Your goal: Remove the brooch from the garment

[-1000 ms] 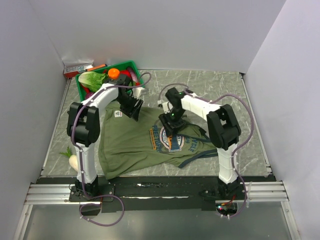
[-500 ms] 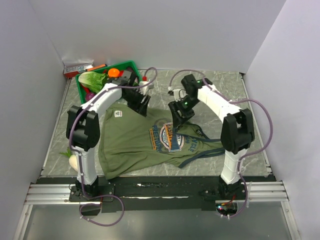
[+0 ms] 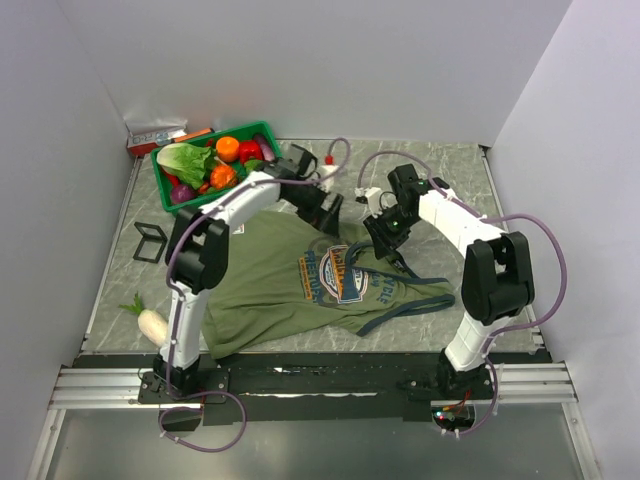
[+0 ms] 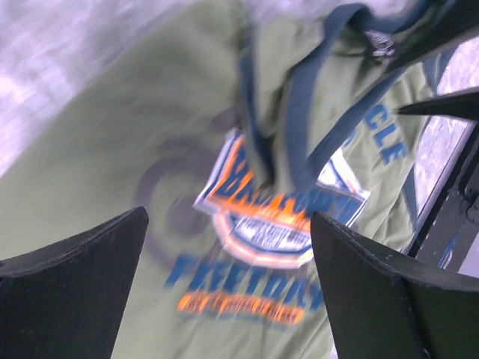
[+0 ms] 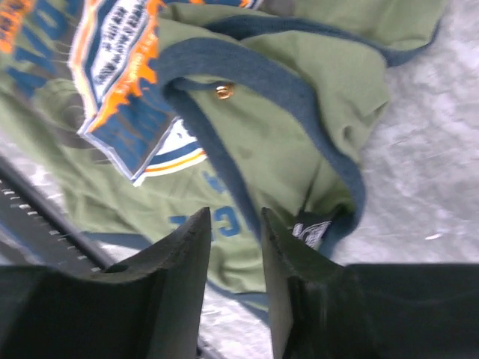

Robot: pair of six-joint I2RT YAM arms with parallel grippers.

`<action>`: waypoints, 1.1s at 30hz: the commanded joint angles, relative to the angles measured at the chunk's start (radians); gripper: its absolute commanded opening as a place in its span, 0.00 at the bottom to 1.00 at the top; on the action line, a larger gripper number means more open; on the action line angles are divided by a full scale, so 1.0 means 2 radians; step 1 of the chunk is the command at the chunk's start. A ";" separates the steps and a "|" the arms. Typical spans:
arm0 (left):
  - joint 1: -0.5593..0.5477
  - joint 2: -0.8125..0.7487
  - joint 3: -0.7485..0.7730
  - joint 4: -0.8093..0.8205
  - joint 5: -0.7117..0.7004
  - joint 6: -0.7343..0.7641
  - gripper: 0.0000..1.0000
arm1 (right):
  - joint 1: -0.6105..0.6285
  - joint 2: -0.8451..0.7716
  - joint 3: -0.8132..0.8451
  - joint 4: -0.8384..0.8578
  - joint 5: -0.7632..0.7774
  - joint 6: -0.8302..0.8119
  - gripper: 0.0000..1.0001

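On the navy neckline trim of the olive-green sleeveless tank top (image 3: 260, 285), just beside its oval orange-and-blue graphic (image 5: 123, 90), sits the tiny reddish-gold metal brooch (image 5: 223, 91). It looks light, hard and slippery, and it is pinned through soft cloth that would lift with it, so a fingertip pinch on the stud itself seems best. The right hand (image 5: 233, 218) hovers near it, fingers almost together and empty. The left hand (image 4: 228, 224) is spread wide over the graphic. The shirt lies on the grey marble table (image 3: 470, 190).
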State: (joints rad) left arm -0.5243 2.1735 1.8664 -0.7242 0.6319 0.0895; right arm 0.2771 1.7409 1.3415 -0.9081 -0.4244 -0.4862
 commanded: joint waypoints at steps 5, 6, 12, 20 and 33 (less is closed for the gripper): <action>-0.042 0.057 0.026 0.079 0.016 -0.067 0.97 | 0.004 0.012 0.013 0.041 0.030 0.048 0.31; -0.042 0.063 0.025 0.084 0.014 -0.073 0.99 | 0.004 0.015 0.010 0.040 0.031 0.055 0.30; -0.042 0.071 -0.009 0.104 0.020 -0.109 0.73 | 0.006 0.032 -0.010 0.031 0.056 0.081 0.28; -0.042 0.060 -0.091 0.150 0.055 -0.164 0.28 | 0.011 0.062 -0.010 0.018 0.056 0.098 0.28; -0.039 -0.027 -0.181 0.185 0.050 -0.187 0.13 | 0.016 0.109 0.005 0.061 0.194 0.053 0.27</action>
State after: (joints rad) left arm -0.5968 2.2189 1.5463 -0.3408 0.7437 -0.2733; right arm 0.3328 1.9629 1.3495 -0.8795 -0.1867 -0.3309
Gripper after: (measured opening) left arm 0.038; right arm 0.271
